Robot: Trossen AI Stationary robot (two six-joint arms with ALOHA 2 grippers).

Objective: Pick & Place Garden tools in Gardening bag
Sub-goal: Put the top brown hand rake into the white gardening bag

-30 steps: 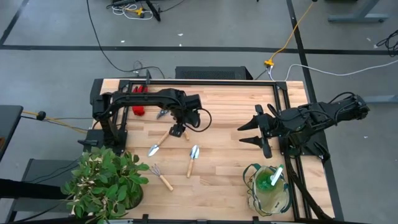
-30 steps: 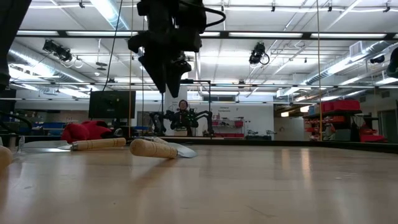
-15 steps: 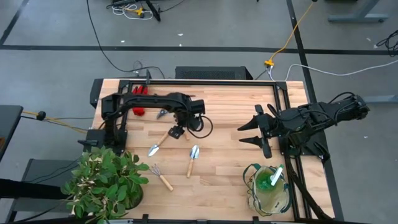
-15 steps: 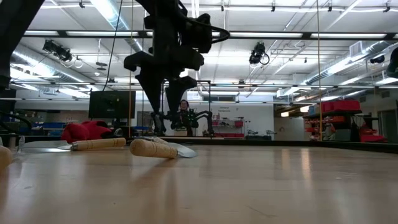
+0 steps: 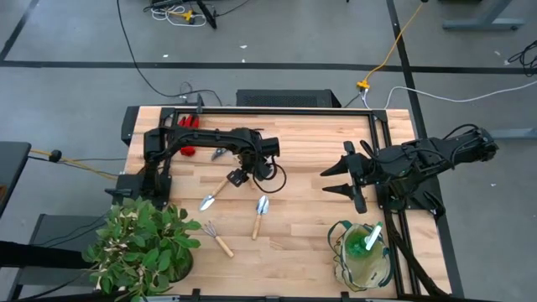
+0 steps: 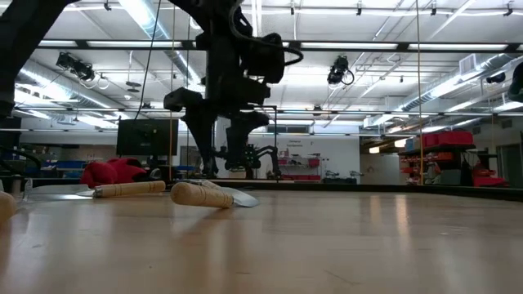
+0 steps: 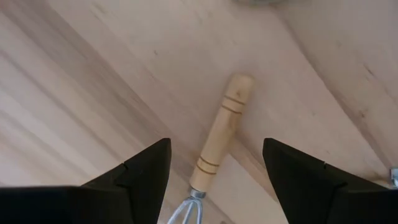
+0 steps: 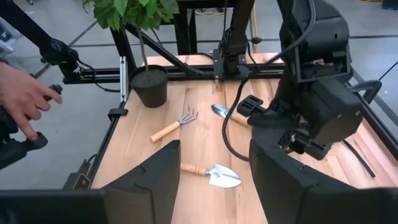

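Here, the left tool (image 5: 238,177) hangs with its fingers wide apart, holding nothing, right over a small rake (image 7: 213,162). The rake lies flat on the worktop (image 5: 310,151), its long wooden handle pointing away from the tool's wrist. The right tool (image 5: 339,179) waits half open near the bag (image 5: 362,252).

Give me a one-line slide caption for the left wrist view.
Left claw open above the table, straddling a wooden tool handle with metal tines at its near end.
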